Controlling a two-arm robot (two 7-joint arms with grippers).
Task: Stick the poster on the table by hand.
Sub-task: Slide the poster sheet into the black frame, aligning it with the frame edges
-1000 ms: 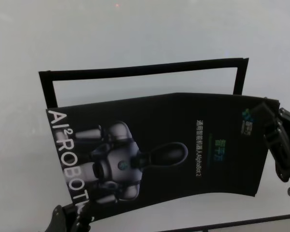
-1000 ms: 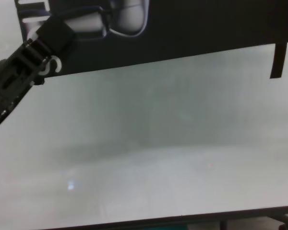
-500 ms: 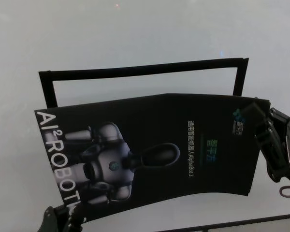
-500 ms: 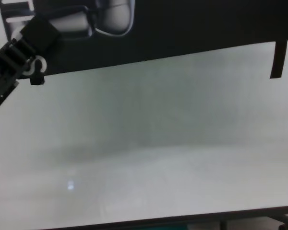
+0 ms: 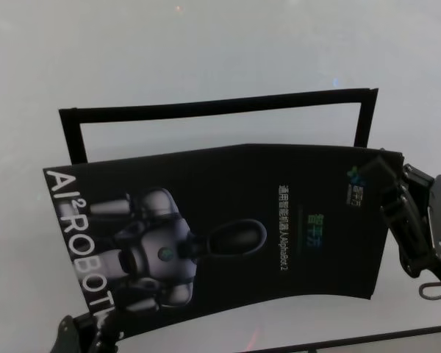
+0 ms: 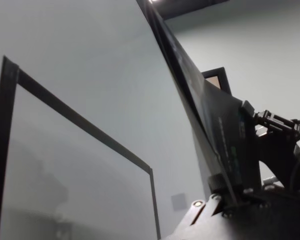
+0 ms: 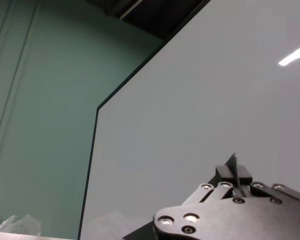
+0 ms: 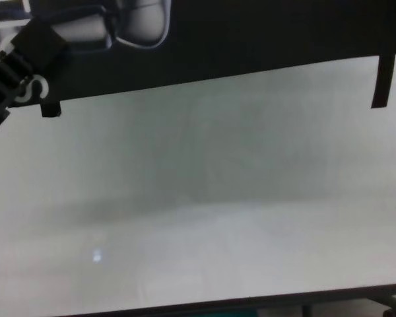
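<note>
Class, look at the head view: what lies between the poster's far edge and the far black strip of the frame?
Only bare white table shows between the poster and the far black strip; the head view shows this.

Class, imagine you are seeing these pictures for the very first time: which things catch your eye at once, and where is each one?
The eye lands first on the big black poster with its grey-white robot picture, held bowed above the white table. The left gripper pinches its near left corner and the right gripper its far right corner. Behind it, a black tape frame marks a rectangle on the table.
</note>
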